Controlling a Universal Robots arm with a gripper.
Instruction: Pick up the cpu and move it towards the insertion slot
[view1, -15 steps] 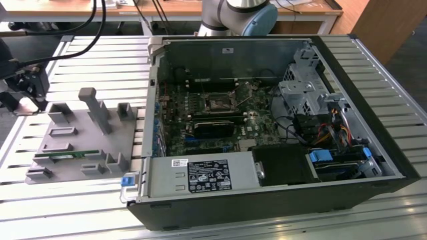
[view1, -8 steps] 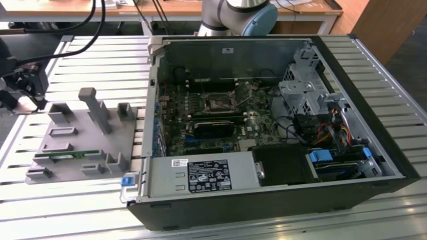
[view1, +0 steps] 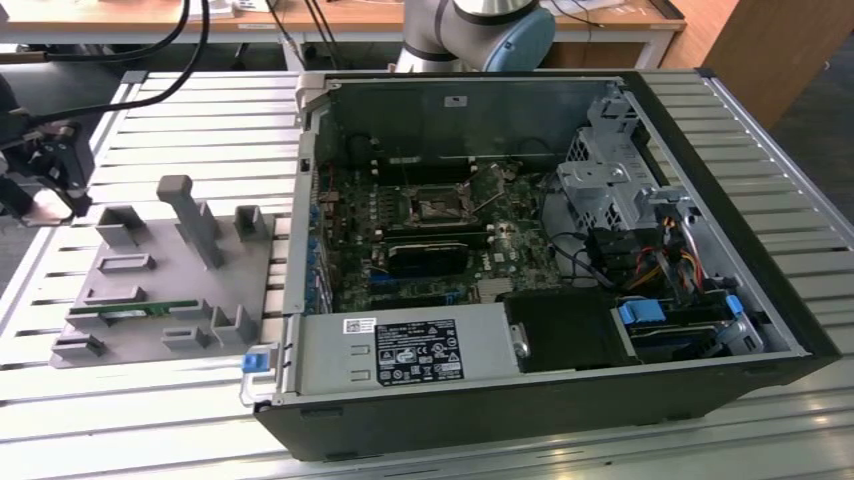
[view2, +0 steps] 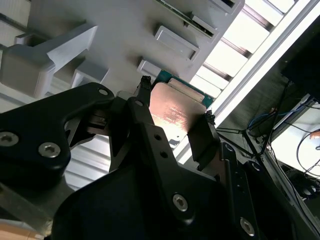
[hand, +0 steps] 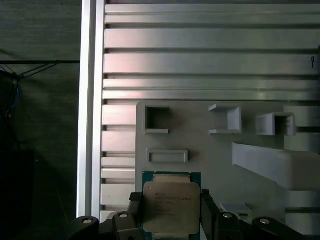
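Note:
The cpu (hand: 171, 205) is a flat square chip with a silvery face and a green rim. It sits between the two black fingers (hand: 136, 212) of my gripper (hand: 171, 214), which is shut on its opposite edges. In the second wrist view the cpu (view2: 177, 112) hangs in the gripper (view2: 175, 115) over a corner of the grey tray (view2: 100, 15). At the exterior view's far left, the gripper (view1: 47, 200) is beside the tray (view1: 167, 290). The insertion slot (view1: 435, 208), a dark square socket in a silver frame, lies on the green board inside the open computer case, near the exterior view's centre.
The open black computer case (view1: 747, 260) has raised walls around the board. The grey tray carries upright posts (view1: 187, 215) and a green memory stick (view1: 120, 312). The robot's base (view1: 481, 25) stands behind the case. Cables (view1: 174, 50) hang at the back left. Slatted metal table (view1: 214, 130).

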